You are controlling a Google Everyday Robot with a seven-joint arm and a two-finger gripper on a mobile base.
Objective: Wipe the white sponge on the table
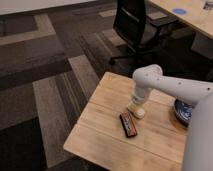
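The white sponge (136, 110) is in the air above the light wood table (107, 130), just right of the black-and-red bar (129, 123). My white arm reaches in from the right, and the gripper (136, 104) points straight down onto the sponge, holding it above the table top. The sponge's lower edge shows under the gripper; the rest is hidden by it.
A blue-and-white bowl (183, 111) sits at the table's right side, partly hidden by my arm. A black office chair (136, 27) stands behind the table. A longer pale desk (192, 17) with a blue disc (178, 11) is at the top right. Carpeted floor lies to the left.
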